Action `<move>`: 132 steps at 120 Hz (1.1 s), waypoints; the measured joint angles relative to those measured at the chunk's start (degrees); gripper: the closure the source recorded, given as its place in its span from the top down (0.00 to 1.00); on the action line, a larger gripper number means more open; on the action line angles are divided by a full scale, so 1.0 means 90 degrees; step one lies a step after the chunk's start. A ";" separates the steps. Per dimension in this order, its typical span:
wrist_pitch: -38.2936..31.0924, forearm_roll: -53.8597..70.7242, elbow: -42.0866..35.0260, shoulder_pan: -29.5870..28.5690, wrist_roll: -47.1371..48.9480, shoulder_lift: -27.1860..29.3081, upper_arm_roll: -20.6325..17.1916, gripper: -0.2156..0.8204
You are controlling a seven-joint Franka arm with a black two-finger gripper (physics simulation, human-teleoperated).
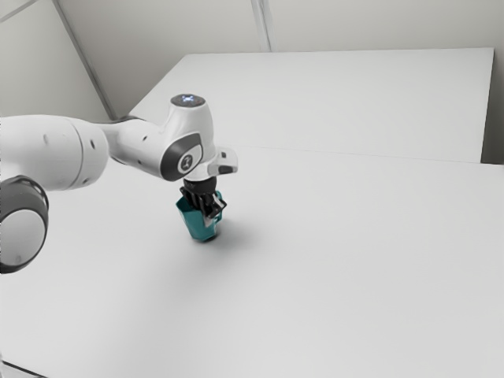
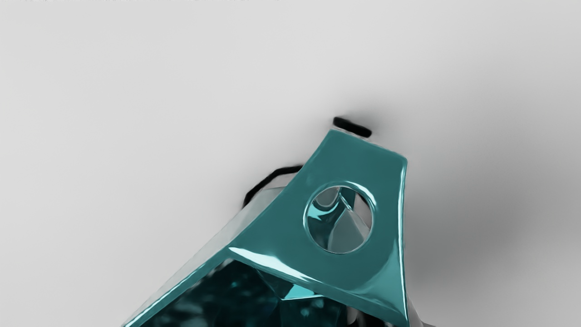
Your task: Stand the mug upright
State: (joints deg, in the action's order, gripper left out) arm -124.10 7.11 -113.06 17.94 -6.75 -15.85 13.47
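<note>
The mug is at the gripper, over the white table, its mouth up but its body leaning, the mouth toward the exterior view's left and the base toward its right. I cannot tell whether the gripper is wide, narrow or holding the mug; it reaches down at the mouth. The mug is teal and glossy, with flat facets, crisp corners and bright glints along its rim; its inside is dark and mottled. In the wrist view the handle is a broad, smooth piece that narrows away from the mouth, pierced by a round hole with a shiny lip. Past its narrow end lies a short black bar, and a thin black curve bends out beside it. The table is matt and smooth, with a soft shadow around the mug. The white arm crosses from the exterior view's left and stands over the mug. Behind are a broad white slab and the pale wall. The table reaches well past the mug toward the exterior view's right, and the slab's edges are well apart from it
</note>
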 joint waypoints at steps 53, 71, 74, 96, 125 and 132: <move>-0.0003 -0.0122 0.0011 -0.0019 -0.0230 0.0150 -0.0002 0.58; 0.0016 -0.0133 -0.0006 -0.0019 -0.0283 0.0509 -0.0002 0.69; 0.0027 -0.0133 -0.0004 -0.0019 -0.0288 0.0603 -0.0002 0.70; 0.0253 -0.0079 0.0172 -0.0072 -0.0248 0.1142 0.0065 0.75; 0.1303 0.0140 0.1229 -0.0173 -0.0134 0.1248 0.0076 0.78; 0.1524 0.0168 0.1423 -0.0176 -0.0098 0.1249 0.0076 0.78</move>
State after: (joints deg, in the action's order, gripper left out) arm -110.39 8.61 -100.26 16.36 -7.63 -4.61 14.15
